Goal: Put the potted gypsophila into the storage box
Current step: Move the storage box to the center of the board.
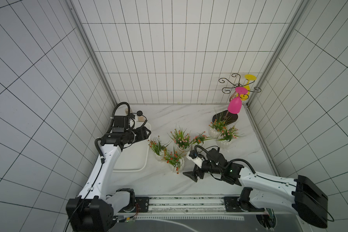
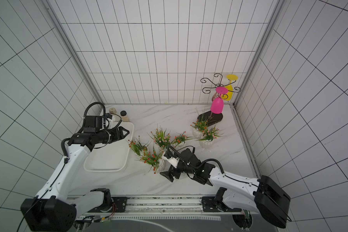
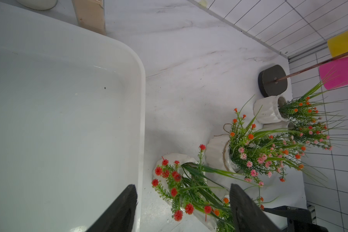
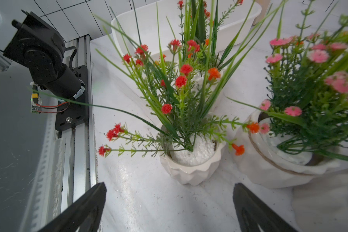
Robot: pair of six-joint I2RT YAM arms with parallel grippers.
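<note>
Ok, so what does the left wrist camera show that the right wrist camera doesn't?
Only the left wrist view: the black stand base, the pink glass, the yellow glass, a beige bottle, and the inside floor of the storage box. Only the right wrist view: the left arm's base on the rail, and white pebbles in the nearest pot. Both: the storage box, the twine-wrapped pot with pink flowers, red-flowered plants, and the marble table.
</note>
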